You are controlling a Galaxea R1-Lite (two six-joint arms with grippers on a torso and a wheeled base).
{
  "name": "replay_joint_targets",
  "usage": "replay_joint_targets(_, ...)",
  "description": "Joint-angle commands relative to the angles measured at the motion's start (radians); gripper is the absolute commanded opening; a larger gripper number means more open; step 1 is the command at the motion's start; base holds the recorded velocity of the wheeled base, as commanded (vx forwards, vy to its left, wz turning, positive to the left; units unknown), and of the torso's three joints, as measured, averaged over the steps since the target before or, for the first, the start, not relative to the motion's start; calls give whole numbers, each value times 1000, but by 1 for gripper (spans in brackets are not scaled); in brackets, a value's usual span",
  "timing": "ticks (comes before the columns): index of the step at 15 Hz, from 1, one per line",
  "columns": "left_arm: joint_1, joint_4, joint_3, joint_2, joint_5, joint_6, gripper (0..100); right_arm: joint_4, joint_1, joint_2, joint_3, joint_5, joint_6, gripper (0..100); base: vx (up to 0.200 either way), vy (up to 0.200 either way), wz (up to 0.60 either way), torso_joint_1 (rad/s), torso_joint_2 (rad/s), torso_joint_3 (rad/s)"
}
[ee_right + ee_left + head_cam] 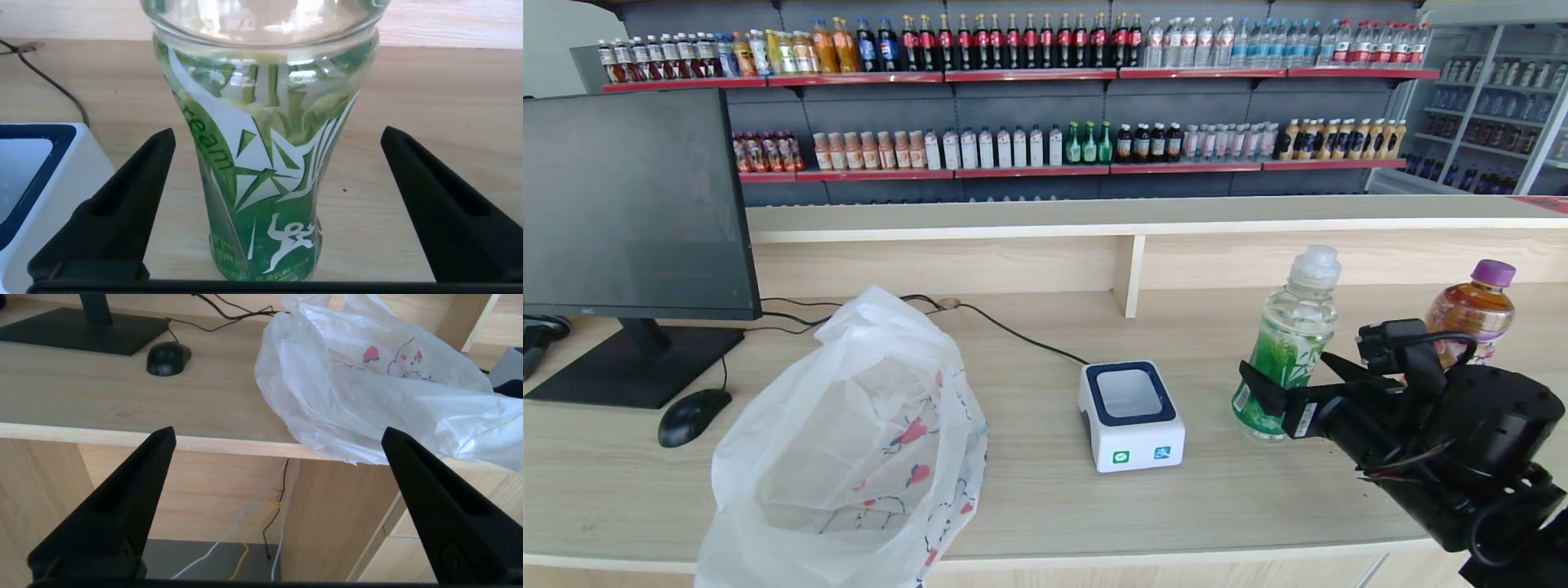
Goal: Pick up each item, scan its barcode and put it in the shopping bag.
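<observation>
A clear bottle with a green label (1286,343) stands upright on the wooden counter (1045,506), to the right of the white barcode scanner (1131,416). My right gripper (1298,384) is open, with a finger on each side of the bottle's lower half and gaps to its walls. In the right wrist view the green bottle (261,163) stands between those fingers, and the scanner (33,180) shows beside it. The white plastic shopping bag (849,457) sits open at the counter's front left. My left gripper (278,433) is open and holds nothing, low in front of the counter edge, facing the bag (384,376).
An amber bottle with a purple cap (1470,314) stands behind my right arm. A monitor (633,204) and a black mouse (693,415) are at the left, with cables running to the scanner. A raised wooden ledge (1143,216) borders the back.
</observation>
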Motion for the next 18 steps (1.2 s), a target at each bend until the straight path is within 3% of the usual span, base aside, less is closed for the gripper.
replay_joint_targets(1,0,0,0,0,0,0,100,-1,-1,30,-28,-21,2,100,0,0,0,0,0,0)
replay_joint_targets(8,0,0,0,0,0,0,100,-1,-2,50,-71,-57,-1,100,0,0,0,0,0,0)
replay_joint_targets(18,0,0,0,0,0,0,100,-1,-42,33,-16,-57,16,100,0,0,0,0,0,0)
